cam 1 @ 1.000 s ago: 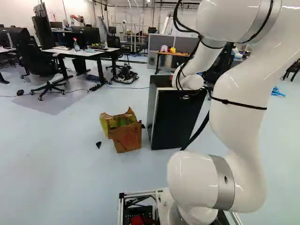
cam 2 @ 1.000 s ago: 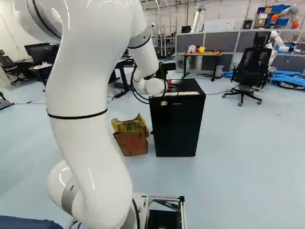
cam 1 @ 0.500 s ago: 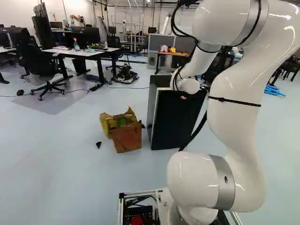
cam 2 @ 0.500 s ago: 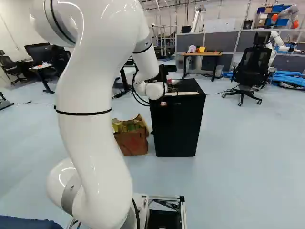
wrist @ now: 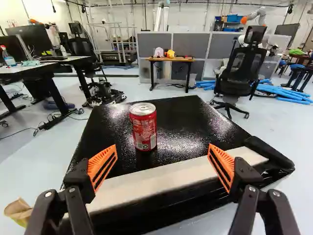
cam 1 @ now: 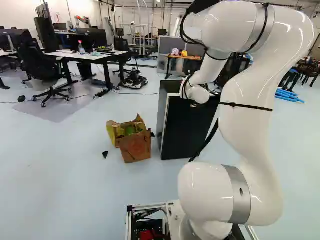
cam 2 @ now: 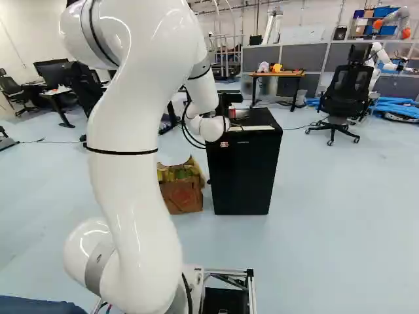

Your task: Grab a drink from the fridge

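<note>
The white arm (cam 1: 247, 125) has leaned over and its wrist (cam 1: 199, 94) has dipped a little. The base stayed put. From left to right: a brown bag (cam 1: 135, 146) sits on the floor beside the black fridge (cam 2: 242, 173). On top, a red can (wrist: 143, 128) stands behind the front edge, closer to the left edge. The jaws are wide and empty. They probably need to go forward and a bit left.

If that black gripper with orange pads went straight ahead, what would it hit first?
Probably the red metal can with the silver top, standing on the black fridge ahead of the open gripper. The gripper's height is hard to judge, so the fridge's pale edge might come first.
</note>
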Controlling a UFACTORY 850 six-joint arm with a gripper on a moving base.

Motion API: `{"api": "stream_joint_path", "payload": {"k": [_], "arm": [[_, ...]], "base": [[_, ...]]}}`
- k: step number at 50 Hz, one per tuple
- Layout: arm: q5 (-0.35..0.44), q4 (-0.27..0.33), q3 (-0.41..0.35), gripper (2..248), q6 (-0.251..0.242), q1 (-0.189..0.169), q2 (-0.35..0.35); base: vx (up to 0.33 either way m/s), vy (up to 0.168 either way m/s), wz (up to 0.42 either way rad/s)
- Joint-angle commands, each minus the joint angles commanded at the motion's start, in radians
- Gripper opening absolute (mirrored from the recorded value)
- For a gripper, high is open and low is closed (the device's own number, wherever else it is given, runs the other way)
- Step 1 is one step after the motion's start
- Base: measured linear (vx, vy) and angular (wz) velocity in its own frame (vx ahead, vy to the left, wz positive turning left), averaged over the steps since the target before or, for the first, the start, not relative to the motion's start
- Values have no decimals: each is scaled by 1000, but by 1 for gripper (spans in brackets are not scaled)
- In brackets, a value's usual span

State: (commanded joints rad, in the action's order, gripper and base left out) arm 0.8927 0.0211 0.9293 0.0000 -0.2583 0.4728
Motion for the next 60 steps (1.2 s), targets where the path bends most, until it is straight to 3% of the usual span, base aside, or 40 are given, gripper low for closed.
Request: {"api": "stream_joint_path", "payload": {"k": [60], "arm": [[0,0,101,247,0,24,90]], "base": [[0,0,0]]}}
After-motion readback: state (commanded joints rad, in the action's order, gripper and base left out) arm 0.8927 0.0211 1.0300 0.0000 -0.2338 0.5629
